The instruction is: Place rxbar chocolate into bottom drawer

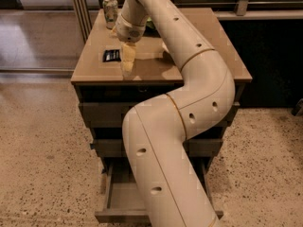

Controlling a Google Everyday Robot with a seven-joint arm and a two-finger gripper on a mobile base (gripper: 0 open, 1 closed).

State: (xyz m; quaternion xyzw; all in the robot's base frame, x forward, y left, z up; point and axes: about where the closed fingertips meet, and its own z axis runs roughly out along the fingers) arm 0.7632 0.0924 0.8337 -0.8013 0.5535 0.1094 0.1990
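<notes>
The rxbar chocolate [111, 55] is a small flat black wrapper lying on the left part of the cabinet top [99, 65]. My gripper [127, 63] hangs just to the right of the bar, low over the cabinet top and close to its front edge; it is not holding the bar. The bottom drawer [120, 200] is pulled open at the foot of the cabinet. My arm hides the drawer's right half, and the visible part of its inside looks bare.
A pale green drink can [110, 5] stands at the back left corner of the cabinet top. A bit of green bag [150, 23] and a pale bowl edge [164, 48] show behind my arm. The two upper drawers [102, 111] are shut. Speckled floor surrounds the cabinet.
</notes>
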